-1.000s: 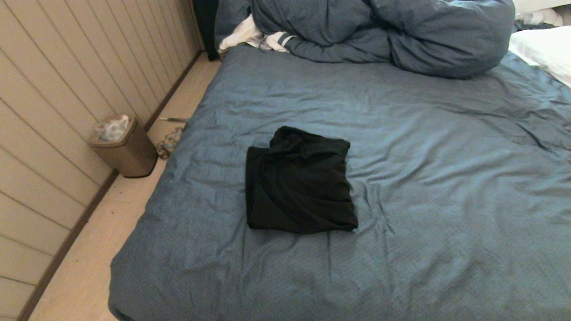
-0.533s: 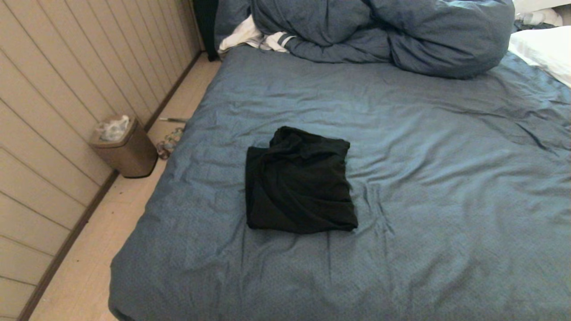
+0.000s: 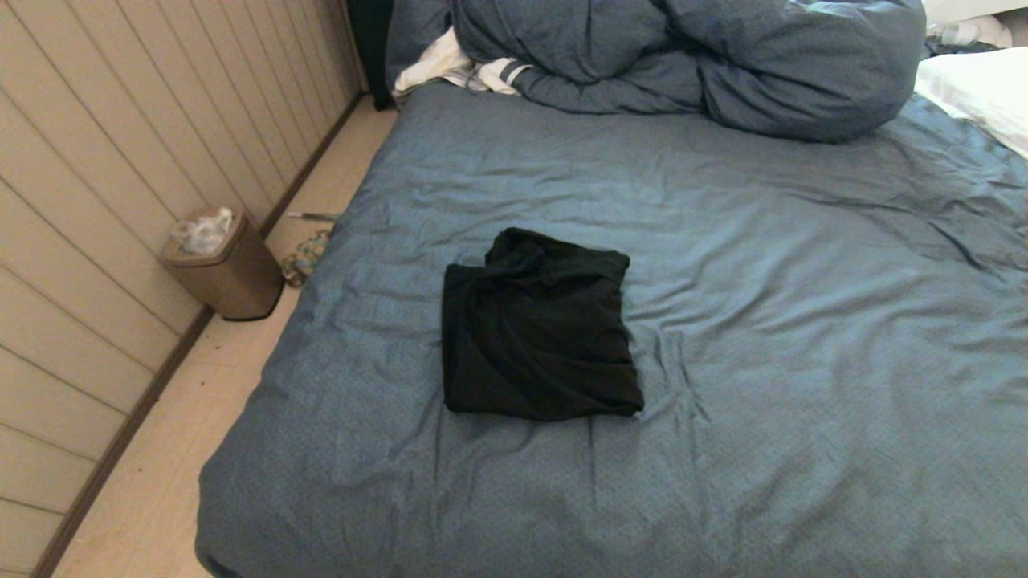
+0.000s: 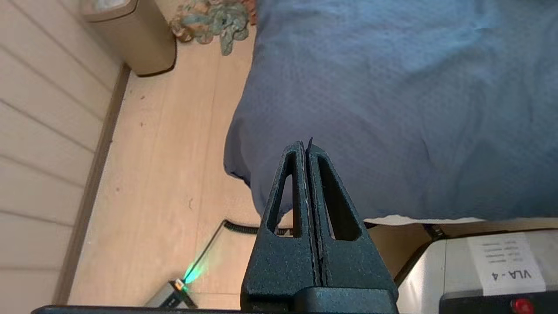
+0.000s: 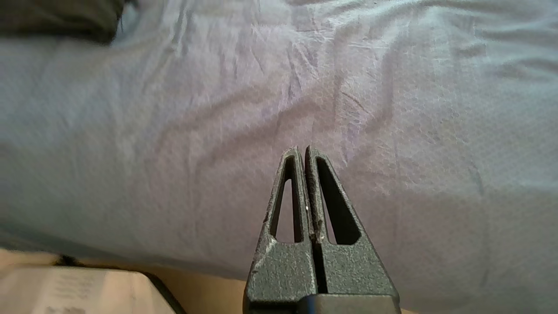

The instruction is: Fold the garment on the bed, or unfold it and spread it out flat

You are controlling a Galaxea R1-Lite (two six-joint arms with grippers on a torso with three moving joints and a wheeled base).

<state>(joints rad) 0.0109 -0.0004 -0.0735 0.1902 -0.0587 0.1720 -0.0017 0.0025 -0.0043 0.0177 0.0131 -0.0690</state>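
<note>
The garment [image 3: 538, 329] is a black T-shirt folded into a rough, wrinkled square in the middle of the bed [image 3: 803, 337], plain side up. A dark corner of the garment [image 5: 56, 17] shows in the right wrist view. Neither arm appears in the head view. My left gripper [image 4: 305, 146] is shut with nothing in it, hanging off the bed's near left corner above the floor. My right gripper [image 5: 304, 150] is also shut and empty, just off the bed's near edge over the blue-grey sheet.
A bunched blue-grey duvet [image 3: 691, 56] lies across the far end with a white striped cloth [image 3: 466, 68] beside it. A white pillow [image 3: 980, 92] sits far right. A tan bin [image 3: 225, 269] stands by the panelled wall left of the bed. My white base [image 4: 484, 270] is near the bed's edge.
</note>
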